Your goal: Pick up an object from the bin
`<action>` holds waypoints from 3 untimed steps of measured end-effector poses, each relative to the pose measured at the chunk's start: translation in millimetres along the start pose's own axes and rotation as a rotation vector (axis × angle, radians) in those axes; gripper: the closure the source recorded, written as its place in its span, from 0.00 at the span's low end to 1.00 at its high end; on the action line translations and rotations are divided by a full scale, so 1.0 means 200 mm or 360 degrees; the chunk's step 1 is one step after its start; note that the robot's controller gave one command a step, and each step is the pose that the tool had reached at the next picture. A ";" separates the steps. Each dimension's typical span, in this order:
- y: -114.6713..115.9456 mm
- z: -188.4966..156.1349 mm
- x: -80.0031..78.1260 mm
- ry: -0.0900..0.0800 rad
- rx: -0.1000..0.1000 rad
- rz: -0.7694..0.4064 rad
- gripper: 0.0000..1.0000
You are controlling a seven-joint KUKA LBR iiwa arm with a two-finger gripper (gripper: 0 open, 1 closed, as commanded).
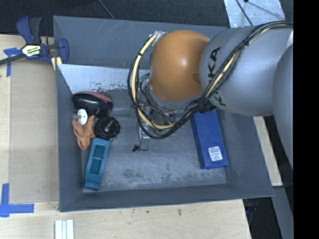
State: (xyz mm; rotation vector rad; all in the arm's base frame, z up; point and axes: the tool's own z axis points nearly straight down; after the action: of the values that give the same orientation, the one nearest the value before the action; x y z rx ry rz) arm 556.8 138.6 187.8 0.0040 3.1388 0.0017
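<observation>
My gripper [142, 141] hangs under the orange dome, low over the bin's middle floor, with nothing visibly in it. Left of it lies a black round cap-like thing [107, 127], a short gap away. To its right a dark blue flat box [209, 136] with a white label lies lengthwise, its upper end hidden under the arm. A teal-blue oblong thing [96, 163] lies at the lower left of the bin floor, below the black round thing.
Against the left wall sit a black and red rounded thing [92, 101] and an orange floppy thing [82, 133] with a white ball [81, 116] on it. The arm and its cables cover the bin's upper right.
</observation>
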 end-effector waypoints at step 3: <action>0.18 0.33 -0.12 0.0001 0.0001 -0.0046 0.00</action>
State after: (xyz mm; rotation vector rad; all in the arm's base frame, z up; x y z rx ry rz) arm 581.7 175.0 121.0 -0.0411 3.1389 0.0009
